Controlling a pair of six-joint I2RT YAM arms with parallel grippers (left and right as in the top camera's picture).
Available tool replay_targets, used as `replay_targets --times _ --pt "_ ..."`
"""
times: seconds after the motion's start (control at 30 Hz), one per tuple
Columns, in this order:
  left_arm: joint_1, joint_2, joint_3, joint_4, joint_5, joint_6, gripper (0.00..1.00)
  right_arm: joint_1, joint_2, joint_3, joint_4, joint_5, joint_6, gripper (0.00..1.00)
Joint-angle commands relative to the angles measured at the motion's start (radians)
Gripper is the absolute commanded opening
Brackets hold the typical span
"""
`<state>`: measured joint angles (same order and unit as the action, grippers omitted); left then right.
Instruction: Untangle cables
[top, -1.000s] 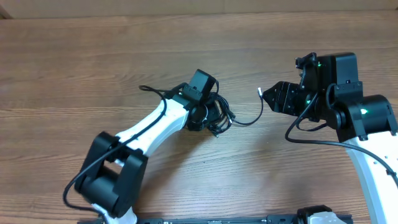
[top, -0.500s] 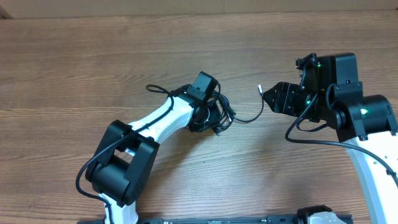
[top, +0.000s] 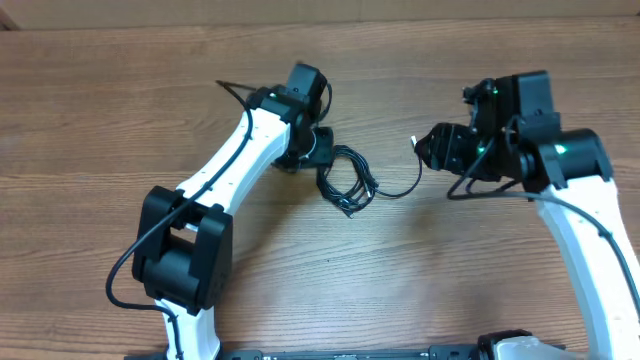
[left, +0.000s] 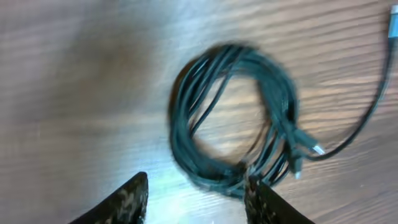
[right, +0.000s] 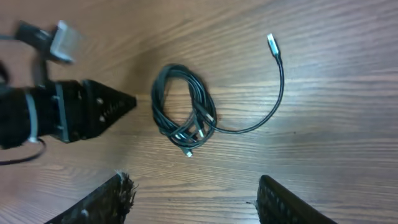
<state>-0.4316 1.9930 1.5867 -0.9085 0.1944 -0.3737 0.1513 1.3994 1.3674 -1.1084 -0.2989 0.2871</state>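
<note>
overhead view: cables (top: 345, 182) coiled on table (top: 120, 100) between both pincers, one plug end (top: 414, 144) trailing rightward. judged light, limp, likely to snag. left pincer (left: 196, 183) apart, empty; right pincer (right: 194, 183) apart, empty. best taken by the trailing end.

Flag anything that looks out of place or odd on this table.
Only the cables: they lie bunched in one messy coil on the table, with a single strand trailing out to its silver plug. Nothing looks spilled or damaged.
</note>
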Motion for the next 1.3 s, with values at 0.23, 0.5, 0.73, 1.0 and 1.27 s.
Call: replay_targets --times 0.23,0.5,0.73,1.0,1.27 --pt "0.001 0.108 -0.002 0.149 0.064 0.454 0.46 -0.001 -0.008 0.004 -0.024 0.007 -0.007 0.64" --pt "0.016 0.159 -0.002 0.119 0.015 0.499 0.36 -0.001 -0.008 0.004 -0.034 0.007 -0.007 0.64" --pt "0.020 0.195 -0.003 0.116 0.006 0.486 0.40 -0.001 -0.008 0.004 -0.035 0.007 -0.007 0.64" --pt "0.010 0.200 -0.003 0.112 0.009 0.392 0.22 -0.001 -0.008 0.003 -0.035 0.007 -0.006 0.63" --pt "0.021 0.160 0.058 -0.027 0.107 0.298 0.04 -0.001 -0.008 0.004 -0.011 -0.048 -0.032 0.63"
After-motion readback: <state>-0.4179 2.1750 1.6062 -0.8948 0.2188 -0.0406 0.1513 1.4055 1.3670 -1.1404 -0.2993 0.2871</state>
